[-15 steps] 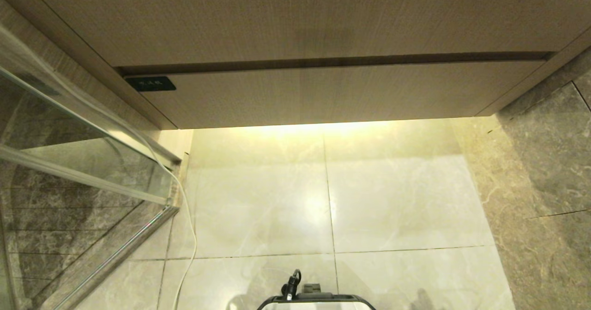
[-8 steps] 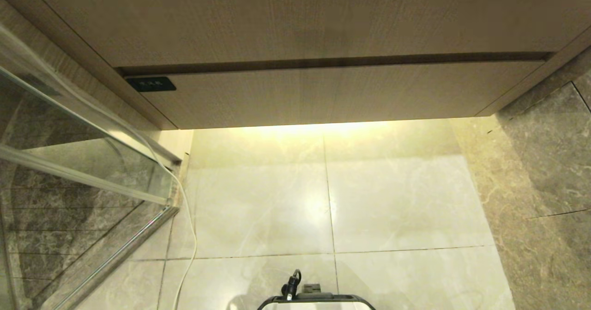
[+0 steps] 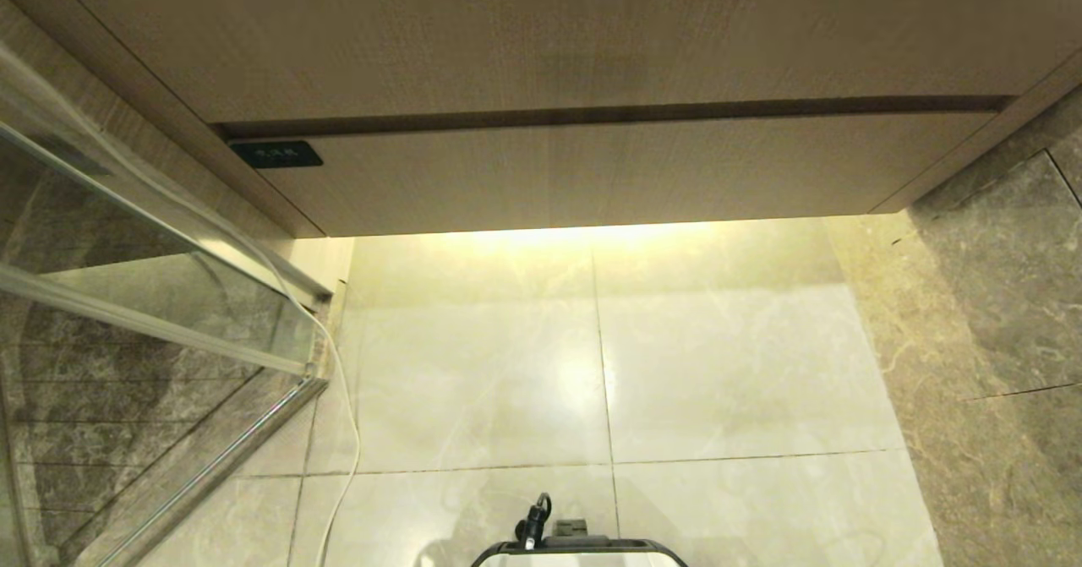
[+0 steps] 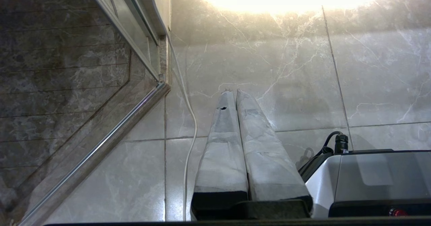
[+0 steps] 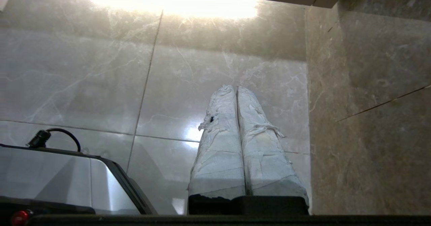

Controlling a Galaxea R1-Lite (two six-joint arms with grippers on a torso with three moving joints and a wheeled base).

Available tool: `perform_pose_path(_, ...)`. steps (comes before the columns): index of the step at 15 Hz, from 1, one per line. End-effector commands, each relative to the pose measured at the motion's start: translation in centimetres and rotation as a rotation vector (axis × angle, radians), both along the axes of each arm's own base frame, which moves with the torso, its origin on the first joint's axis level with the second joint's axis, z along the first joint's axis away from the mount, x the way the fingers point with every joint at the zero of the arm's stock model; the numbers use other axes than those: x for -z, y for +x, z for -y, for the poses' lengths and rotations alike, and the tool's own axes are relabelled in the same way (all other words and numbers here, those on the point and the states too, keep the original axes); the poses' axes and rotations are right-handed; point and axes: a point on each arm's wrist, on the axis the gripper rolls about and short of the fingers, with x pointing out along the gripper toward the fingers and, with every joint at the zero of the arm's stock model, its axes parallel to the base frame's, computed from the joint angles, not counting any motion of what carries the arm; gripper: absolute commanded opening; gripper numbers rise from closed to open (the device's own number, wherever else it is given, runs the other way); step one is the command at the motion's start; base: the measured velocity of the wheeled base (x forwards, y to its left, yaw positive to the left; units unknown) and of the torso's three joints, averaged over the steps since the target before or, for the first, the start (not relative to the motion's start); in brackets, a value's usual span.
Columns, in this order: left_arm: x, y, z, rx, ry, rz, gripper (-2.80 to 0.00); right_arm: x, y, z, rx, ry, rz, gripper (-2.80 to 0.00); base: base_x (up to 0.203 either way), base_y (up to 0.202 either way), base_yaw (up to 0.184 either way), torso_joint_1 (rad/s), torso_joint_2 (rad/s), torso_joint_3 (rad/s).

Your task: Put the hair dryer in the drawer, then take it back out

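1. The drawer is shut, its wide wood-grain front flush under the plain wood panel above it, with a dark gap line between the two.
2. A small dark label sits at the 9 o'clock end of the drawer front in the head view.
3. The hair dryer itself shows in none of the views, so I cannot tell where it is. A thin white cord runs down the floor at about 8 o'clock in the head view, along the foot of the glass shower screen; I cannot tell what it belongs to.
4. The pale marble floor fills the middle of the head view, with a bright strip of light along the bottom edge of the drawer front at 12 o'clock.
5. The robot's base pokes in at 6 o'clock, with a black cable plug standing on it.
6. The left gripper hangs low over the floor, its two taped fingers pressed together with nothing between them. The white cord passes just beside it, not touching.
7. The right gripper also hangs over the floor near the dark marble wall, its fingers closed against each other and empty; the tape on them is frayed.
8. Neither arm shows in the head view.
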Motion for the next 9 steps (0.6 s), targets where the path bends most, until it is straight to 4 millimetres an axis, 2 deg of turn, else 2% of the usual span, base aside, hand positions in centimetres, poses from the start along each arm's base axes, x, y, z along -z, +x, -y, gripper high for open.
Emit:
perform_pose_path(1,0.04,0.01,0.0,0.001,0.0,-0.001,-2.8,0.77,-0.09,0.2,-0.086,0.047,-0.011,-2.8,0.0,0.0,0.0,0.0,0.0,0.0)
perform_pose_path(9,0.0,0.0,0.0,0.001,0.0,0.001,-2.8,1.09,-0.12,0.25,-0.098,0.088,-0.046,-2.8,0.0,0.0,0.0,0.0,0.0,0.0)
